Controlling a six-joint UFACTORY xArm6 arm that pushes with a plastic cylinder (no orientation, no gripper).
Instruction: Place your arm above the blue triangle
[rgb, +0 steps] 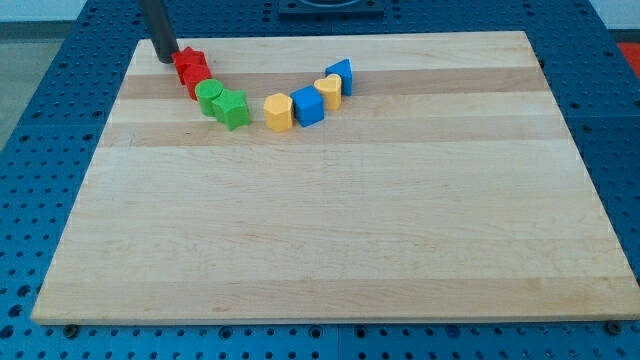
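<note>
My tip (167, 58) beside red block (190, 66)

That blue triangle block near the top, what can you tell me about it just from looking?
The blue triangle is a small, solid-looking block with a smooth, matte painted look, its pointed end toward the view's top. It sits flat on the wooden board at the right end of the curved row of blocks, pressed against the yellow heart on its lower left. My tip is far off to the view's left, by the red blocks.
</note>
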